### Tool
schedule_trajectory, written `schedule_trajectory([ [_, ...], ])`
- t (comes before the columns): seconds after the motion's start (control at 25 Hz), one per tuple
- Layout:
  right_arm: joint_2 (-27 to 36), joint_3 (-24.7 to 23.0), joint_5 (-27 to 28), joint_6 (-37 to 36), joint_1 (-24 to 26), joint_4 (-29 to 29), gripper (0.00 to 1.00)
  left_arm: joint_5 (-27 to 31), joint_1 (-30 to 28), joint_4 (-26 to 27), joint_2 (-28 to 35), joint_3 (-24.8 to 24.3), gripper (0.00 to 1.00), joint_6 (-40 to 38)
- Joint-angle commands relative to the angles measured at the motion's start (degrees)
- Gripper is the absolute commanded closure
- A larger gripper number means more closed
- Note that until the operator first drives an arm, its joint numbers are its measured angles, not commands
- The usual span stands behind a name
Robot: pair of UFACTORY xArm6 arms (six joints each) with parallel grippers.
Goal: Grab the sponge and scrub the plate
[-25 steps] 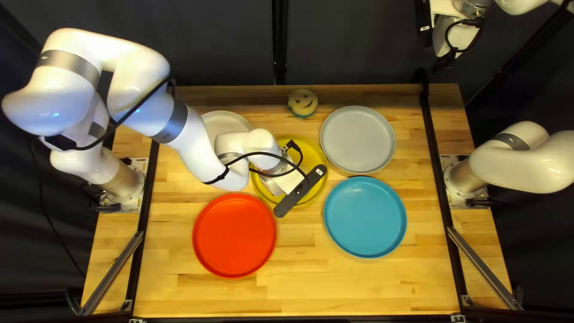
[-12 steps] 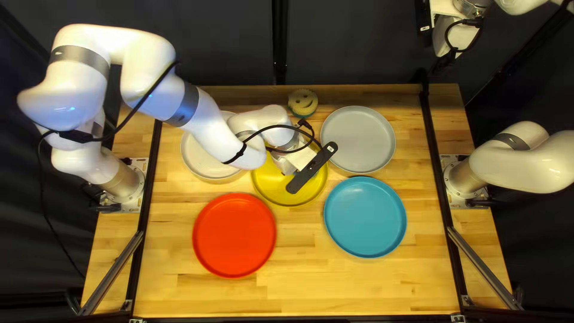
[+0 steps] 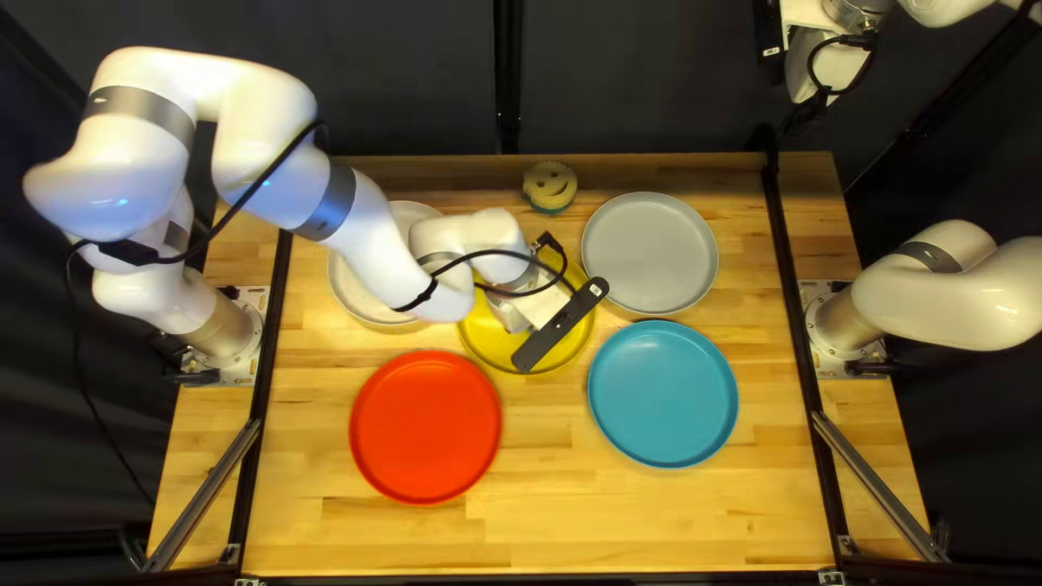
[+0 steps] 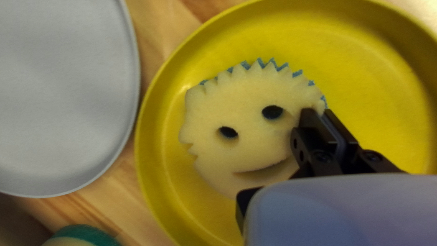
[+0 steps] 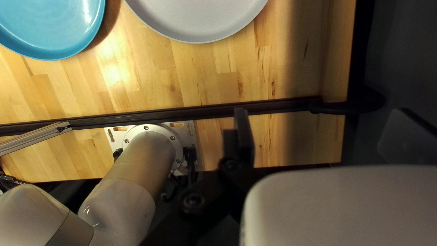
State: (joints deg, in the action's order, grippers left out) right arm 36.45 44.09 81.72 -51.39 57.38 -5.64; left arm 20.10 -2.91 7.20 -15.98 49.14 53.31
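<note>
My left gripper [image 3: 534,306] is low over the yellow plate [image 3: 494,339], hiding its fingertips and the sponge there. In the left wrist view, a cream smiley sponge [image 4: 241,141] with a blue underside lies face up inside the yellow plate [image 4: 382,77]. The left gripper [image 4: 322,114] has its fingers close together, pinching the sponge's rim beside one eye hole. My right gripper [image 3: 805,113] hangs beyond the table's far edge. In the right wrist view, that gripper [image 5: 321,125] is open, fingers wide apart, holding nothing.
A second smiley sponge [image 3: 550,186] lies near the far edge. Around the yellow plate are a grey plate [image 3: 650,253], a blue plate [image 3: 663,394], a red plate [image 3: 424,427] and a pale plate [image 3: 358,291] partly under my left arm.
Over the yellow plate, my left gripper first moved toward the far edge and right, then slid partly back toward the near edge. My right arm stayed still.
</note>
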Motion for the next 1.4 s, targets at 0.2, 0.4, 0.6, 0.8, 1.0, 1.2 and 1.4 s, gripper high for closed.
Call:
schedule_trajectory([
  [0.2,0.00,0.00,0.00,0.00,0.00,0.00,0.00,0.34,-1.22,-2.82,0.35,-0.16,1.00,-3.57],
  [0.4,0.00,0.00,0.00,0.00,0.00,0.00,0.00,1.79,1.43,-1.73,-2.35,4.06,1.00,0.01],
  [0.6,0.00,0.00,0.00,0.00,0.00,0.00,0.00,3.61,4.16,0.06,-4.46,7.47,1.00,4.26],
  [0.8,0.00,0.00,0.00,0.00,0.00,0.00,0.00,4.43,5.40,0.99,-5.03,8.55,1.00,6.10],
  [1.0,0.00,0.00,0.00,0.00,0.00,0.00,0.00,2.72,3.89,1.78,-2.56,4.35,1.00,5.20],
  [1.2,0.00,0.00,0.00,0.00,0.00,0.00,0.00,0.82,1.47,1.65,0.21,-0.45,1.00,2.57],
  [1.4,0.00,0.00,0.00,0.00,0.00,0.00,0.00,-0.06,-1.09,0.47,3.04,-4.05,1.00,-1.56],
])
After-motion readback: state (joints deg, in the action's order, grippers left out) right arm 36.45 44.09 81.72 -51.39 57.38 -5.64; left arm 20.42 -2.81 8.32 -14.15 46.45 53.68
